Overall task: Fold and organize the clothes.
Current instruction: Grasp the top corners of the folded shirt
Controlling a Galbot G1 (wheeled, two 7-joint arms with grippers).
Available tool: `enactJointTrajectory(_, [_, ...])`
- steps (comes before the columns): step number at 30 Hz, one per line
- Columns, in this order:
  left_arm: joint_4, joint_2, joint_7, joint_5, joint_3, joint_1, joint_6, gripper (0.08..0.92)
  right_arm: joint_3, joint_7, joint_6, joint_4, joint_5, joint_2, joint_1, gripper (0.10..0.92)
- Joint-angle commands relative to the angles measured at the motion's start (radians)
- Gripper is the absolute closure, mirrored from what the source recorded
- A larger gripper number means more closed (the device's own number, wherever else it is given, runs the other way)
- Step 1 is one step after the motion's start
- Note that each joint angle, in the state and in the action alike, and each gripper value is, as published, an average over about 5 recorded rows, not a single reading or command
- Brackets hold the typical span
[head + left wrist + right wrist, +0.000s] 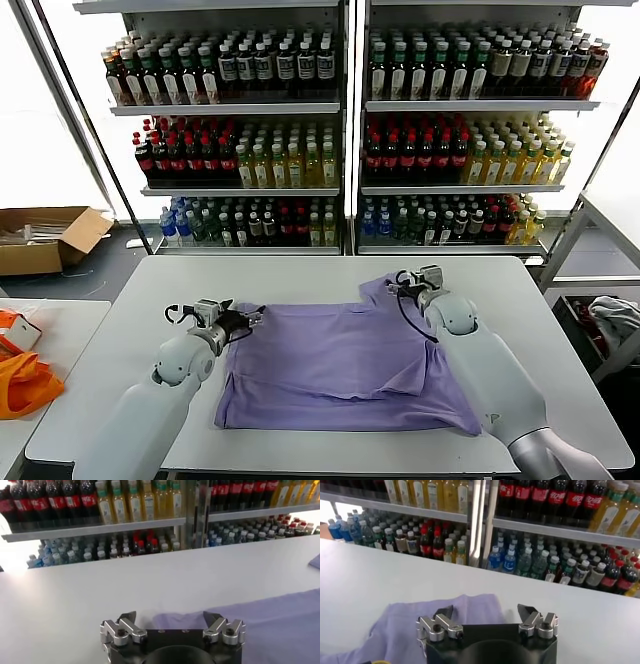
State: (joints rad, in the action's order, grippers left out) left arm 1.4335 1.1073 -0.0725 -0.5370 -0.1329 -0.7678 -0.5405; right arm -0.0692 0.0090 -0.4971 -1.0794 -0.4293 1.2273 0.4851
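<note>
A lavender T-shirt (340,365) lies spread flat on the white table (130,340), plain side up, with a fold over its right part. My left gripper (247,320) is open at the shirt's far left corner, low over the cloth edge (172,619). My right gripper (392,287) is open at the shirt's far right sleeve (415,617). Neither gripper holds anything.
Two shelf racks of drink bottles (300,140) stand behind the table. An orange bag (22,380) lies on a side table at the left, with a cardboard box (45,238) on the floor behind it. Cloth (615,318) lies on a rack at the right.
</note>
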Motion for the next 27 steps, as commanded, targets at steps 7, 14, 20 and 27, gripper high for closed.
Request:
enactJointTrajectory(7, [0.008, 0.01, -0.004, -0.029, 0.002, -0.01, -0.022, 0.385, -0.008, 0.009, 0.034, 0.032, 0.011, 0.008, 0.015, 0.336])
enactJointTrajectory(14, [0.018, 0.011, 0.004, -0.04, 0.002, -0.016, -0.025, 0.593, 0.013, 0.011, 0.039, -0.019, -0.009, -0.019, 0.039, 0.544])
enactJointTrajectory(20, [0.021, 0.009, 0.014, -0.025, 0.004, -0.028, 0.001, 0.767, 0.001, 0.037, 0.048, -0.069, -0.033, -0.033, 0.077, 0.726])
enactJointTrajectory(27, [0.035, 0.015, 0.011, 0.046, 0.005, -0.023, 0.065, 0.912, -0.013, 0.062, 0.057, -0.126, -0.032, -0.041, 0.101, 0.908])
